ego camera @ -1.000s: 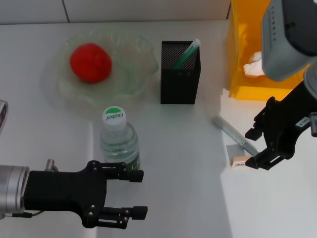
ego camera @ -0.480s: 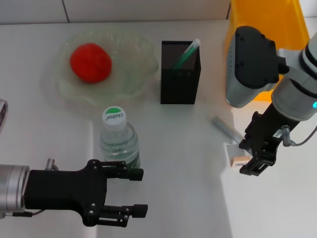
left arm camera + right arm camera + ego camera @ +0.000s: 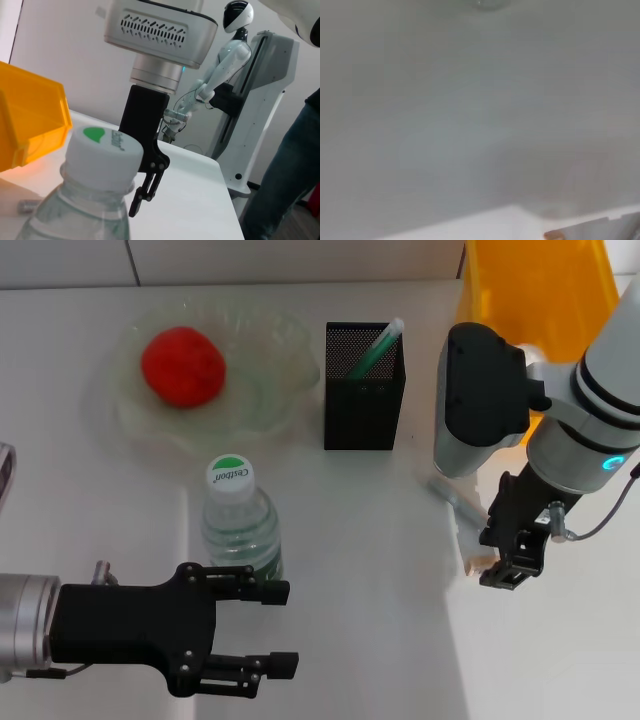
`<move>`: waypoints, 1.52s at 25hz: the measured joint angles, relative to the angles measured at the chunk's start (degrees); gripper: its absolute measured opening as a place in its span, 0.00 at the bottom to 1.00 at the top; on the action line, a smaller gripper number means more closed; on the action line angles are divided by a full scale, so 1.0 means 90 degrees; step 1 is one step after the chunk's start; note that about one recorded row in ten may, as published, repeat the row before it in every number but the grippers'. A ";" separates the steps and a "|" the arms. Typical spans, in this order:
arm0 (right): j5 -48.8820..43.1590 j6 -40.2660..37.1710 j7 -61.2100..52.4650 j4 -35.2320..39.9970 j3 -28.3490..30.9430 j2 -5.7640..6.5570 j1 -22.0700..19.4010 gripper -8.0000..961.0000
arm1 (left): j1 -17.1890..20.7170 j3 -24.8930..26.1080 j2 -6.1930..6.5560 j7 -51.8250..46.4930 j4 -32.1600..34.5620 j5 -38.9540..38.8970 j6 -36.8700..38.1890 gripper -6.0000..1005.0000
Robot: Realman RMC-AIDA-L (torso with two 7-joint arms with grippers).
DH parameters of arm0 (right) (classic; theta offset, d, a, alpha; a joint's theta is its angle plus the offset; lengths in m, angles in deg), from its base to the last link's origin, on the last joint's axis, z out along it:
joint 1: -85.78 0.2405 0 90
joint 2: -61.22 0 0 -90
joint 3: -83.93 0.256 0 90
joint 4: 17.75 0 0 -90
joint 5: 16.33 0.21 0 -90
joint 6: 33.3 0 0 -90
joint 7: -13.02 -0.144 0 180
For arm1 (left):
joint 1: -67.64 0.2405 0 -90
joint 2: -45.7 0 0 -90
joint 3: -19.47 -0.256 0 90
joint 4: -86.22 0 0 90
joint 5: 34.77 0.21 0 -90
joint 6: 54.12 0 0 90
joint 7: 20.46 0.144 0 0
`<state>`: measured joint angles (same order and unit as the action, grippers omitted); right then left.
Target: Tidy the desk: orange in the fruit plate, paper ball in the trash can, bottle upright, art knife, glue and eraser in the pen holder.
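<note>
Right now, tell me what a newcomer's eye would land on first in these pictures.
The red-orange fruit in the clear fruit plate at the far left stands out first, with the yellow bin at the far right. Near the robot, the open left gripper sits beside the upright bottle. The right gripper hangs low over the small eraser, right of the black pen holder.

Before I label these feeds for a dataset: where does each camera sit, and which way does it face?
Head: above the desk, looking down; both arms show, left gripper, right gripper at the eraser.
Left wrist: low, facing across the bottle to the right gripper; own fingers unseen.
Right wrist: close above the desk, eraser at its edge.
Shared: the bottle, the eraser.
</note>
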<state>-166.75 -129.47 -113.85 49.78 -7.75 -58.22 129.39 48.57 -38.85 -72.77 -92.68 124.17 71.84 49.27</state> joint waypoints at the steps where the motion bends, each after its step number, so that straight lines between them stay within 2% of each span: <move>1: -0.0002 0.0109 -0.0001 -0.0052 -0.0080 0.0000 0.0003 0.51 | 0.0000 0.0004 0.0000 0.0001 0.0000 0.0000 -0.0002 0.74; 6: -0.0003 0.0280 -0.0021 -0.0135 -0.0247 -0.0010 -0.0014 0.50 | 0.0000 0.0007 0.0000 0.0011 0.0000 0.0000 -0.0009 0.74; 18: 0.0007 0.0440 -0.0071 -0.0251 -0.0382 -0.0019 -0.0029 0.34 | 0.0056 0.0005 0.0000 0.0015 -0.0008 0.0000 -0.0042 0.74; 21: 0.0021 0.0418 -0.0121 -0.0244 -0.0381 -0.0020 -0.0039 0.16 | 0.0069 0.0005 0.0000 0.0002 -0.0008 0.0000 -0.0013 0.74; 27: 0.0111 0.0347 -0.0141 0.0140 -0.0118 -0.0018 -0.0260 0.14 | 0.0082 0.0005 0.0000 -0.0004 -0.0009 0.0000 -0.0007 0.74; 29: 0.0332 0.0277 -0.0073 0.0388 0.0350 0.0005 -0.0374 0.14 | 0.0083 0.0005 0.0000 -0.0001 -0.0013 0.0000 -0.0006 0.74; 31: 0.0794 0.0066 0.0223 0.0581 0.1146 0.0026 -0.0472 0.15 | 0.0087 0.0004 0.0000 0.0012 -0.0058 0.0000 -0.0003 0.74; 35: 0.2003 -0.0129 0.0953 0.0779 0.3049 0.0033 -0.0779 0.15 | 0.0084 0.0005 0.0000 0.0016 -0.0096 0.0000 -0.0002 0.74; 36: 0.2674 0.0088 0.1239 0.0640 0.3920 0.0036 -0.0956 0.16 | 0.0085 0.0005 0.0000 0.0016 -0.0097 0.0001 0.0000 0.74; 37: 0.2674 0.0088 0.1239 0.0640 0.3920 0.0036 -0.0956 0.16 | 0.0085 0.0005 0.0000 0.0016 -0.0097 0.0001 0.0000 0.74; 38: 0.2998 0.0267 0.1357 0.0484 0.4245 0.0038 -0.1031 0.16 | 0.0085 0.0005 -0.0001 0.0016 -0.0096 0.0000 0.0003 0.74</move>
<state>-139.77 -127.06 -101.63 54.13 30.46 -57.88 120.12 49.33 -38.80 -72.78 -92.53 123.30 71.84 49.29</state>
